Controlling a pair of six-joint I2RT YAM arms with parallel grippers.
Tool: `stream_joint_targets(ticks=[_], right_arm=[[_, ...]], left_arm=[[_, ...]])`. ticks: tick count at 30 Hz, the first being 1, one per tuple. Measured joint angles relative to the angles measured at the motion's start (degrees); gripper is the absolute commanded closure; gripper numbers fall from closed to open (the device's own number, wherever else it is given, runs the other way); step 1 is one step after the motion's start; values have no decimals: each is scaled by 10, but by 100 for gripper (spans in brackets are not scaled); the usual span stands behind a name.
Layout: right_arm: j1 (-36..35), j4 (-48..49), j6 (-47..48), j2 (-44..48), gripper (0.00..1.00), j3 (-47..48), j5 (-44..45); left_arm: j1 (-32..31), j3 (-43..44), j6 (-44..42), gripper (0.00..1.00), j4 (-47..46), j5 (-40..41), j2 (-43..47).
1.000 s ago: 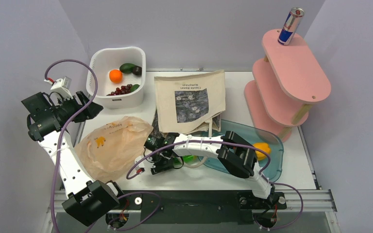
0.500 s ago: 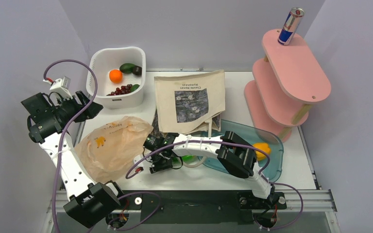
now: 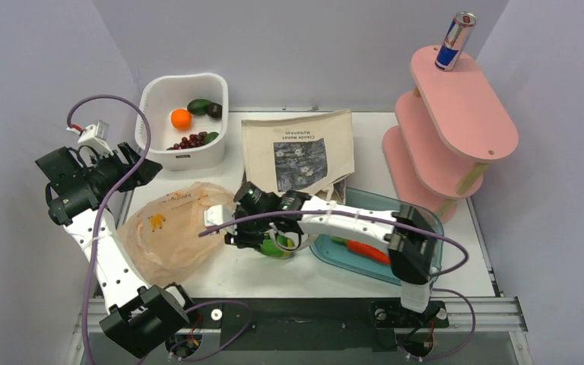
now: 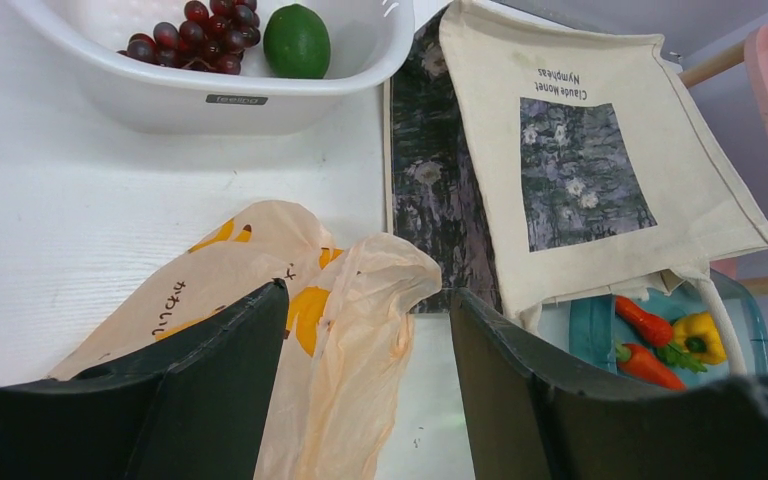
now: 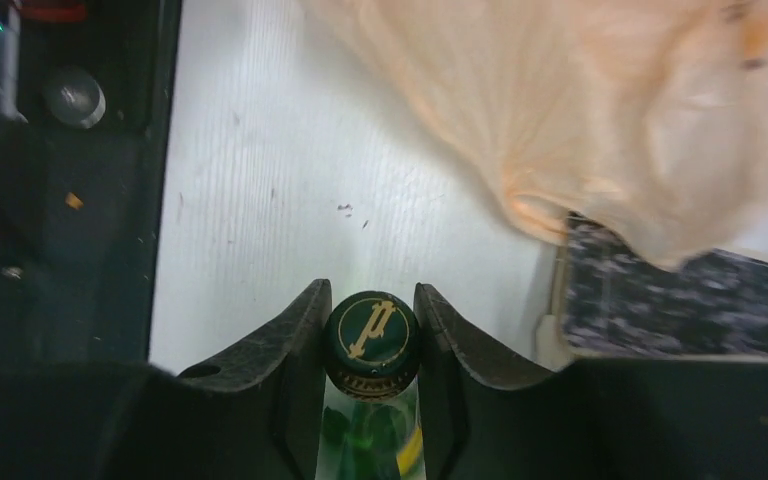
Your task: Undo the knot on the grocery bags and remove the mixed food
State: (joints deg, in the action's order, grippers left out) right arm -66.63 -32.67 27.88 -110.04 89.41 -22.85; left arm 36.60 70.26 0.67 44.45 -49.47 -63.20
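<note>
While the right gripper (image 5: 372, 300) clamps narrowly on the green bottle (image 5: 371, 338), its cap between the fingertips, food removal is underway. The next move likely means carrying it leftward toward the plastic bag.

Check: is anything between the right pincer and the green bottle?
Nothing visible does. The right pincer has its fingers against both sides of the cap of the green bottle, with no gap. The peach plastic bag lies beyond them, touching neither.
</note>
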Motion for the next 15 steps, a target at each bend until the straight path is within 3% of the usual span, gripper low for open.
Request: stream_joint_targets(ticks=[6,10,15], right_arm=[[26,124,-134,127,100,-58,-31],[33,238,-228,147,100,-83,-31],[42,309,-326,150,100,-87,-21]], left_arm=[[0,-7,20,42,-26,-1,0],[0,-11,33,42,-45,-1,0],[0,-26,50,42,-63,-1,-1]])
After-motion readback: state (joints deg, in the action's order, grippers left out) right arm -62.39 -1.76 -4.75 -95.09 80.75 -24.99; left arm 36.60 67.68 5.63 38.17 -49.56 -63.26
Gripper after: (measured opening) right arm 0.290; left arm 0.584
